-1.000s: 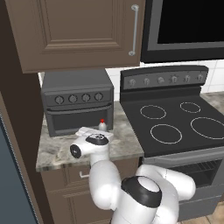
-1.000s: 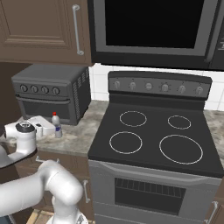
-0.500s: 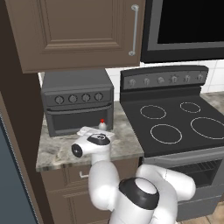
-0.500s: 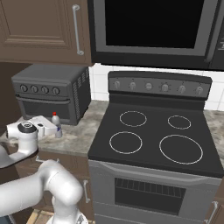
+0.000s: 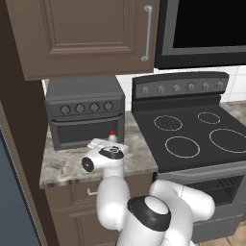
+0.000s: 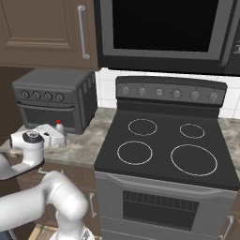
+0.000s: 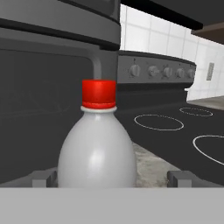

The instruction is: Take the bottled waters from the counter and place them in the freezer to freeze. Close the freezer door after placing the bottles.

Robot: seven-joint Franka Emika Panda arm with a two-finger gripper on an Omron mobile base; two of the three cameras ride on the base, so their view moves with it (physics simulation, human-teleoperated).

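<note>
A red-capped water bottle (image 7: 97, 146) stands upright on the speckled bench (image 5: 72, 163), just in front of the toaster oven (image 5: 85, 111) and beside the black stovetop (image 6: 164, 147), as the robot's tool (image 7: 111, 178) lines up on it at bench height. Seen along the tool, the bottle sits dead ahead and centred between the two dark fingertips (image 7: 43, 178), its long axis vertical and its body rising well above them, so a straight push forward looks like all the coming grasp needs. The tool is spread wide, a fingertip to either side of the bottle's base; it holds nothing, and no contact with the bottle can be made out. From the base cameras, only the red cap (image 5: 112, 134) and the bottle's upper body peek out behind the white hand, close to the oven's front. The bottle remains on the bench, and the pick-up looks not yet begun.
</note>
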